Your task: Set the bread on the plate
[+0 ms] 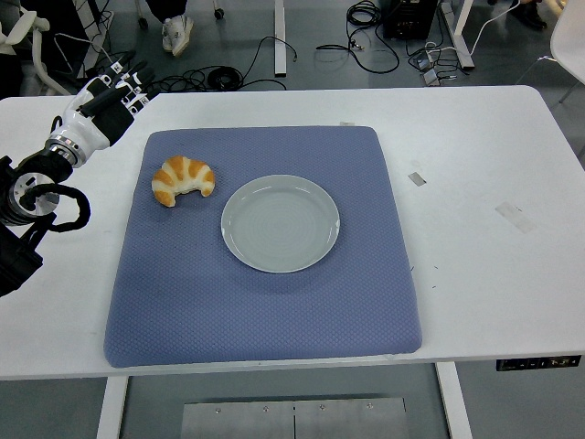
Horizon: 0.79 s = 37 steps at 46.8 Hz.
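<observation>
A golden croissant [183, 179] lies on the left part of a blue mat [265, 302], just left of an empty pale grey plate [281, 223] at the mat's middle. My left hand [108, 102] hovers over the white table beyond the mat's far left corner, up and to the left of the croissant. Its fingers are spread and hold nothing. The right arm does not show.
The white table [484, 183] extends to the right of the mat with small tape marks [515, 216] on it. Cables [228, 73] and chair legs lie on the floor beyond the far edge.
</observation>
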Available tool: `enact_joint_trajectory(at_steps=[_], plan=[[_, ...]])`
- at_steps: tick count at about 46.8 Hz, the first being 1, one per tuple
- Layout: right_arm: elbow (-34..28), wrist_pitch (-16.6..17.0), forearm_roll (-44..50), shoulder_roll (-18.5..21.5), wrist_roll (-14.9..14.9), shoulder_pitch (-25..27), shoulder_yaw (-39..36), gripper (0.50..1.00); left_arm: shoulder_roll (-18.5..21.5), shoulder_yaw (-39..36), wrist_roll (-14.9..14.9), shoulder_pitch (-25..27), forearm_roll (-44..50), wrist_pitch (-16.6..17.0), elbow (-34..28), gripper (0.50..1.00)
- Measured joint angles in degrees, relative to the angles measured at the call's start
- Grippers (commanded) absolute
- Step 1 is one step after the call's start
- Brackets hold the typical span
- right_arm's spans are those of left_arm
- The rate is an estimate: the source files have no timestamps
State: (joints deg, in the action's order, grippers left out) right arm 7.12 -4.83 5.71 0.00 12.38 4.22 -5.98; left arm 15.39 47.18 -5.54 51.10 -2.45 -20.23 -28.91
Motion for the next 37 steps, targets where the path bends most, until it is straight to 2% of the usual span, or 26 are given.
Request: enact_joint_trajectory(at_steps=[37], plan=[[0.0, 0.0, 0.0, 0.0, 0.0, 0.0, 0.0, 1.000, -0.5, -0.6, -0.1, 0.8, -0.2, 0.8, 0.0, 0.983]])
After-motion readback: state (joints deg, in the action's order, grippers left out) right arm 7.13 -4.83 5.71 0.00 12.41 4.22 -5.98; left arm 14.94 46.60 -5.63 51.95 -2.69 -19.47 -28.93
